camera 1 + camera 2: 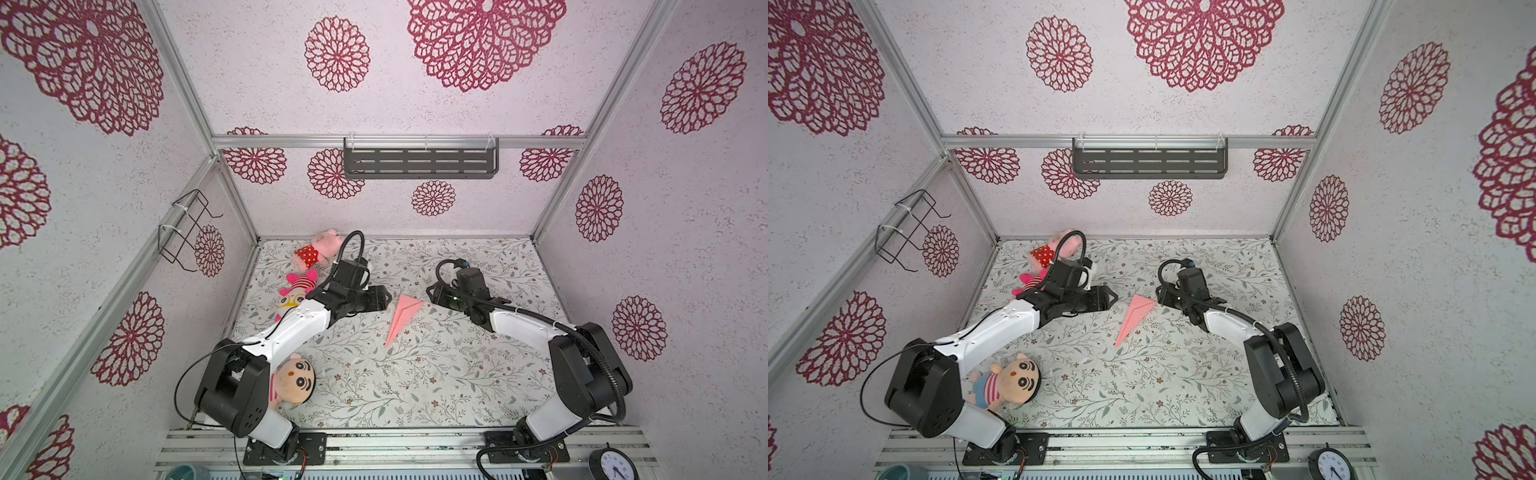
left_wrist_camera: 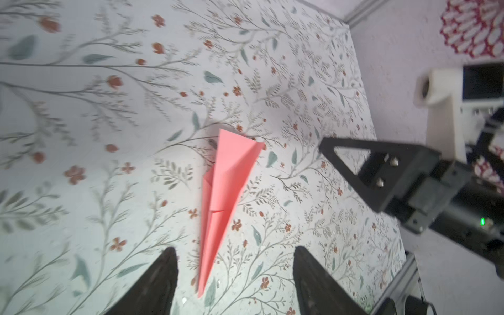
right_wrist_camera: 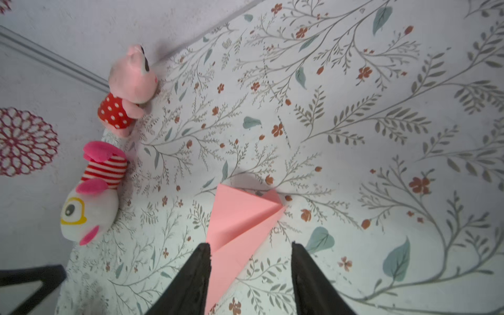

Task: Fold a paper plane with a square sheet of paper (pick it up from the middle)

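The paper plane (image 1: 401, 318) lay flat on the floral tabletop (image 1: 415, 382) near the middle of both top views, its broad tail toward the back wall and its pointed nose toward the lower left. The left gripper (image 2: 234, 275) hung over it with jaws spread wide and nothing between them, the nose lying below the gap. The right gripper (image 3: 251, 270) hovered at the tail, jaws also parted and holding nothing.
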Controlling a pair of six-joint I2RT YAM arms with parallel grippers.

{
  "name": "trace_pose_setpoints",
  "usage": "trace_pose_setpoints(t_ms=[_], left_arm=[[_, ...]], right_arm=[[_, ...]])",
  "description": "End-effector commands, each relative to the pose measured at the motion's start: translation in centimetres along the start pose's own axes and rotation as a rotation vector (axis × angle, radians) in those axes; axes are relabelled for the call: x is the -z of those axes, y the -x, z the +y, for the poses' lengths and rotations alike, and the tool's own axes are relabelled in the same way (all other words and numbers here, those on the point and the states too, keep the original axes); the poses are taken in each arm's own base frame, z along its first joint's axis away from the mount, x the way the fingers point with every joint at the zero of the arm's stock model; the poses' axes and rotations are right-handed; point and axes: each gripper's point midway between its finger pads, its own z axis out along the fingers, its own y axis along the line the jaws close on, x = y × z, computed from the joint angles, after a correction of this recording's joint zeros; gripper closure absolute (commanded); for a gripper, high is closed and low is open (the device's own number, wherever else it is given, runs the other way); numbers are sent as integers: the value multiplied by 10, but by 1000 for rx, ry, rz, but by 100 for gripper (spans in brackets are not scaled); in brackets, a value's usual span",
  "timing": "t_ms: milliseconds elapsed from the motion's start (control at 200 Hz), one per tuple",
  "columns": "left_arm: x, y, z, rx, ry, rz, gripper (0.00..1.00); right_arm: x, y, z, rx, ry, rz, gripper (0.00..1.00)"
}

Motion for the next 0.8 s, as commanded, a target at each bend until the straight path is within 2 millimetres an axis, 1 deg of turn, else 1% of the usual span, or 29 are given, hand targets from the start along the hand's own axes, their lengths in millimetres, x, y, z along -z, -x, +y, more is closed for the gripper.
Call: trace_pose_setpoints(t_ms=[0, 90, 135, 195, 255, 345, 485, 675, 796], left_arm=[[16, 7, 37, 44, 127, -73, 24], [27, 9, 58, 68, 191, -103, 18], [32, 9, 66, 79, 221, -117, 14], [36, 9, 73, 84, 245, -132, 10], [40, 8, 78, 88, 262, -141, 5], [42, 6, 84, 99, 276, -144, 2], [42, 3, 88, 112, 288, -131, 1], [38, 2, 91, 124, 298, -115, 1], [31, 0, 81, 119, 252, -71, 2]], right_arm=[[1, -26, 2, -4, -119, 40, 43], [-10, -43, 20, -8, -130, 71, 40], [-17, -51, 28, -5, -145, 80, 39], [-27, -59, 35, 1, -162, 93, 37], [-36, -62, 41, -3, -176, 102, 37], [-47, -66, 38, -12, -237, 117, 36], [-47, -68, 25, -43, -316, 105, 42], [-43, -73, 14, -70, -361, 112, 57], [-40, -75, 9, -85, -369, 107, 63]])
